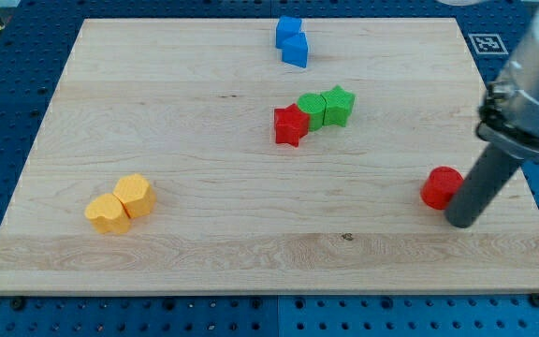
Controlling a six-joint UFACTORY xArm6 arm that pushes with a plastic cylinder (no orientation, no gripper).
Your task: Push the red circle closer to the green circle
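Observation:
The red circle point(441, 187) lies on the wooden board at the view's right. The green circle point(312, 109) sits near the board's middle, touching a red star point(290, 125) on its left and a green star point(339, 106) on its right. My tip point(460, 222) rests on the board just right of and below the red circle, touching or nearly touching its lower right edge. The dark rod rises from the tip toward the view's upper right.
Two blue blocks point(291, 41) sit together near the top edge. Two yellow blocks point(121, 203) sit together at the lower left. The board's right edge point(531, 197) is close to the tip. A fiducial tag point(486, 42) lies off the top right corner.

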